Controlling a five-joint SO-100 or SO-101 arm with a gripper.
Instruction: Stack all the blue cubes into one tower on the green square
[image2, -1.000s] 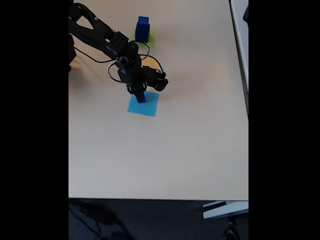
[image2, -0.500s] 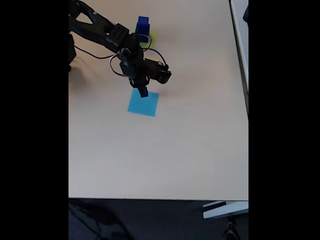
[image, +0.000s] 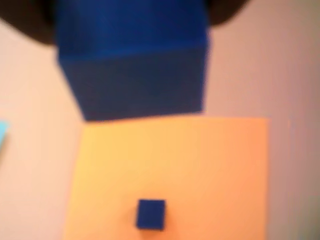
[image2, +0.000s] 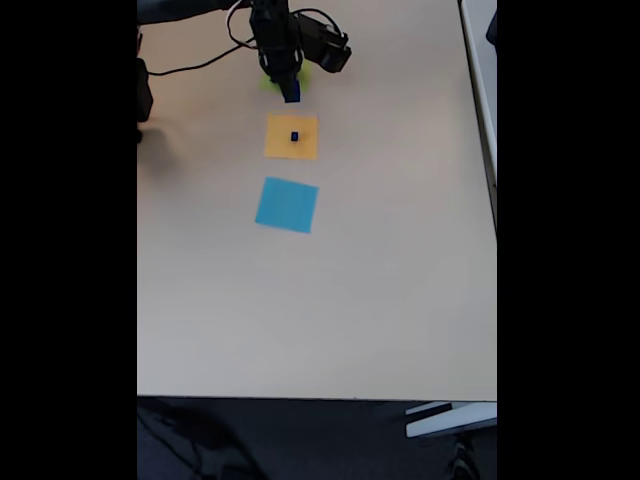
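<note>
A dark blue cube (image: 132, 60) hangs at the top of the wrist view, with dark fingers (image: 22, 20) on either side of it. In the fixed view my gripper (image2: 291, 92) is shut on this blue cube (image2: 292, 95), just off the near edge of the green square (image2: 268, 82), above the table. My arm covers most of the green square. A tiny blue cube (image2: 294, 136) sits in the middle of the orange square (image2: 280, 147); in the wrist view the tiny cube (image: 150, 214) lies below the held one.
The orange square (image: 200, 170) lies between the green square and a light-blue square (image2: 287, 205) nearer the front. The arm's base and cable (image2: 190, 68) sit at the back left. The table edge (image2: 480, 120) runs along the right.
The gripper lifted the blue cube off the light-blue square and carried it back past the orange square to the green square. The orange square and its tiny cube are now uncovered.
</note>
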